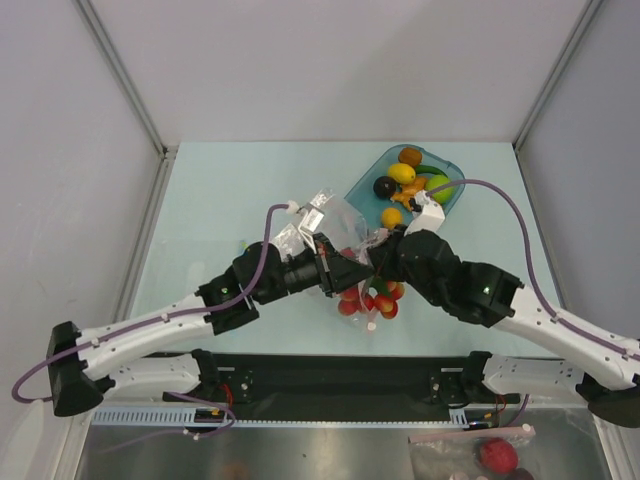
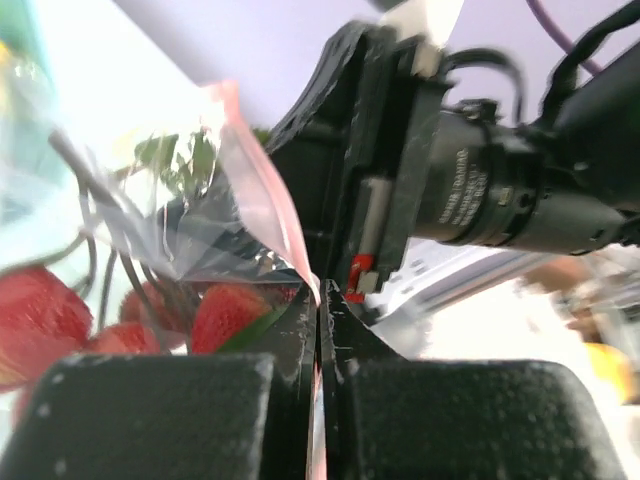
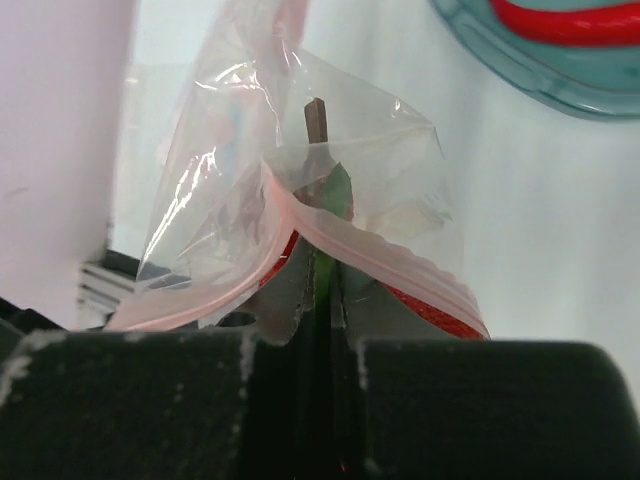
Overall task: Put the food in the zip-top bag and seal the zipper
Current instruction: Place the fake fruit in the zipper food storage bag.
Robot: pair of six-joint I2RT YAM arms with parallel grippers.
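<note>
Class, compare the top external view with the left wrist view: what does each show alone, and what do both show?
Top external only: the dark round toy plum and a spare clear bag holding a red ball. Left wrist only: the left arm's jaws shut on the thin pink zipper strip. Both: the clear crinkly plastic bag and red toy lychees.

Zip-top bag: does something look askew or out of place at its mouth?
Yes. In the right wrist view the zipper is bent into a peak, not straight, and a green leaf sits just where the right gripper pinches it. The leaf may be caught in the seal.
</note>
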